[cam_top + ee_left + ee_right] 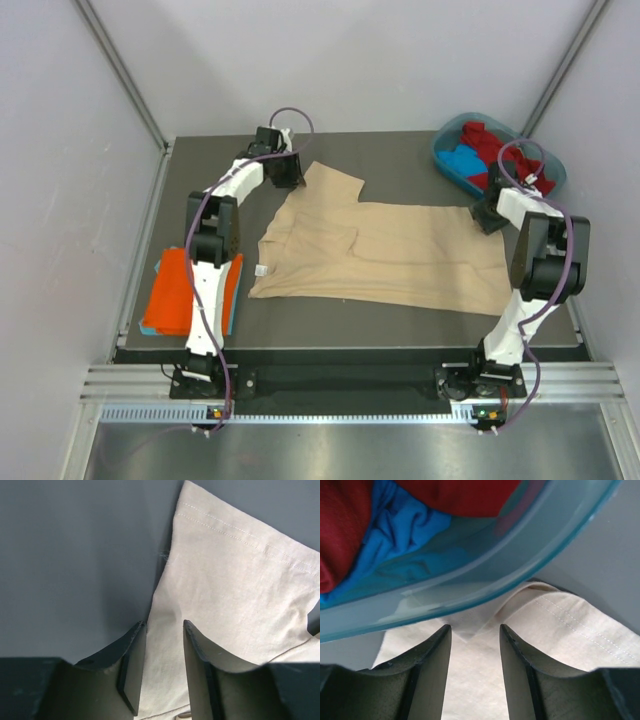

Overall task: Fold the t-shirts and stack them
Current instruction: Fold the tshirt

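A beige-tan t-shirt lies spread across the middle of the table, its white neck label at the left. My left gripper is open over the far-left sleeve, with the cloth edge between its fingers. My right gripper is open over the shirt's far-right corner, right beside the tub. A folded orange shirt lies on a blue one at the left edge. Red and blue shirts lie in the tub.
The teal-blue oval plastic tub stands at the back right; its rim fills the top of the right wrist view. The dark table ends at metal rails along the front and grey walls around.
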You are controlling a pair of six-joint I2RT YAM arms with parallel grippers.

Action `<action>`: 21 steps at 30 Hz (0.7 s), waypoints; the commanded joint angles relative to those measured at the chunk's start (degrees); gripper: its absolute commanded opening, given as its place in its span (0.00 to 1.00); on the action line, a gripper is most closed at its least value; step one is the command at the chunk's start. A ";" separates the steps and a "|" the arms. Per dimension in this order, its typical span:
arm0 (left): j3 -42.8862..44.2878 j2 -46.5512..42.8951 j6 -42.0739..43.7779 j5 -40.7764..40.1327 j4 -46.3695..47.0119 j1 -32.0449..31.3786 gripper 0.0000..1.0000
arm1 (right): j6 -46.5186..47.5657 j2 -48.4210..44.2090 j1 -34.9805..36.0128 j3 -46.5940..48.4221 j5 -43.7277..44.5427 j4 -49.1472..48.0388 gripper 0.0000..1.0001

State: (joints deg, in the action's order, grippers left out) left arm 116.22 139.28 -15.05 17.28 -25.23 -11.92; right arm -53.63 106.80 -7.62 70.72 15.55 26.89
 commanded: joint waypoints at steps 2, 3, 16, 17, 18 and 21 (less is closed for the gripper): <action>-1.35 1.51 0.20 1.62 1.85 -0.47 0.39 | -1.22 0.16 0.85 0.39 1.23 -3.43 0.43; -1.35 1.60 -0.24 1.79 1.85 -0.47 0.35 | -1.30 0.16 0.85 0.39 1.24 -3.43 0.43; -0.82 0.55 -2.18 2.94 3.87 -0.56 0.00 | -2.27 1.57 0.76 0.65 1.85 -4.31 0.20; -0.91 0.46 -2.44 3.11 3.88 -0.56 0.00 | -2.10 1.39 0.76 0.65 2.03 -4.31 0.14; -0.82 0.20 -2.70 3.11 3.88 -0.56 0.00 | -2.01 1.13 0.76 0.65 2.37 -4.31 0.02; -1.61 -1.47 -3.23 2.24 4.14 -0.56 0.00 | -0.43 -0.19 0.41 0.65 2.99 -4.83 0.00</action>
State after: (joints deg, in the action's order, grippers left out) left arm 115.70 140.11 -17.61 19.27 -23.03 -12.16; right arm -55.22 108.18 -7.62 70.72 16.47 24.34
